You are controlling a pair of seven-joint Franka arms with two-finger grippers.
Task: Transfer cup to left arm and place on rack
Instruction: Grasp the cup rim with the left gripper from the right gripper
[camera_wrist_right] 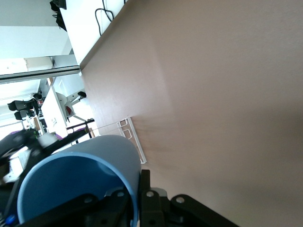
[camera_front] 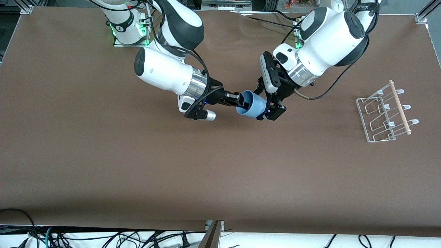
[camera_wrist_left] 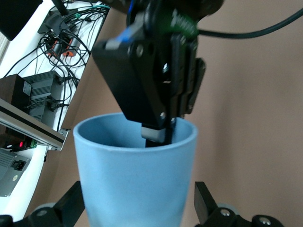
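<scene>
The light-blue cup hangs on its side above the middle of the table, mouth toward the right arm. My right gripper is shut on the cup's rim, one finger inside and one outside; the right wrist view shows this pinch on the cup. My left gripper is open and straddles the cup's body from the base end. In the left wrist view its fingers stand on either side of the cup. The white wire rack with its wooden rod lies toward the left arm's end of the table.
The brown table carries only the rack. Part of the rack shows in the right wrist view. Cables hang along the table's edge nearest the front camera.
</scene>
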